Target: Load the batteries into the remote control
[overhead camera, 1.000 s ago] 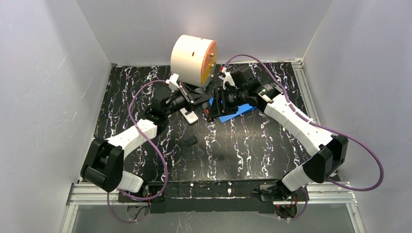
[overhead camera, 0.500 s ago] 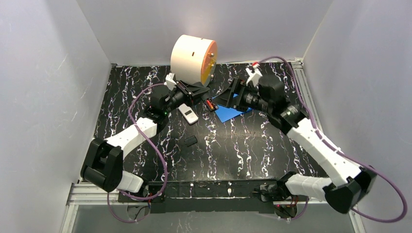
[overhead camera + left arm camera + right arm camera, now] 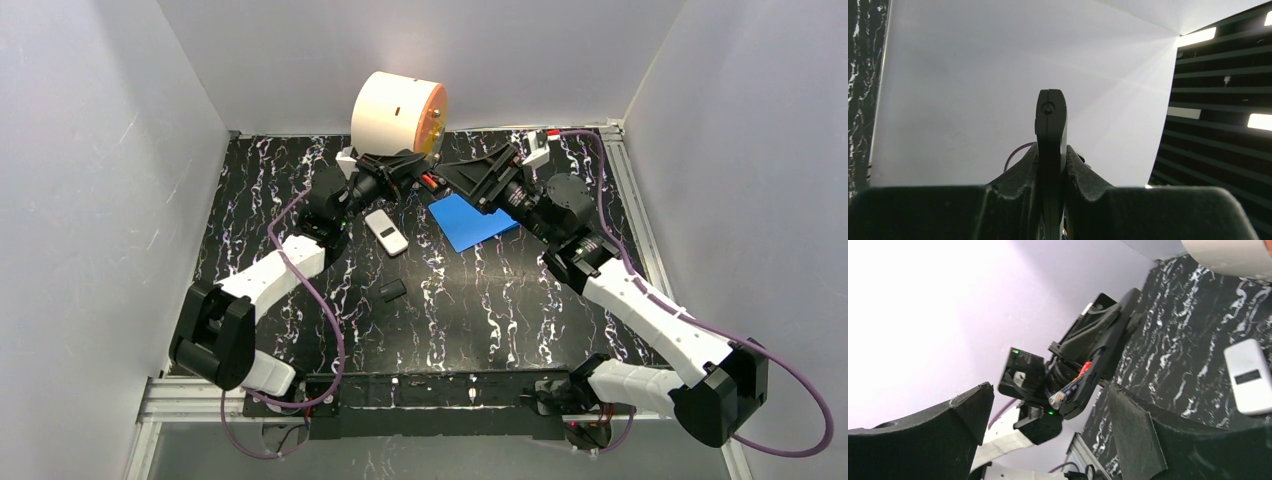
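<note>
Batteries (image 3: 1069,388) sit in the black remote (image 3: 1050,115) that the left gripper (image 3: 1050,167) clamps edge-on, straight ahead of the right gripper (image 3: 1048,392), whose jaws gape empty. Light, rigid and smooth (probably quick to roll), they look best pinched mid-length across the barrel.

No text, brand, number or sign is legible in any view. The white remote control (image 3: 1252,390) shows a dark window without readable characters. The black remote control (image 3: 1050,130) bears only a small round moulded mark on its end. The batteries (image 3: 1071,386) are too small and blurred to yield lettering.
</note>
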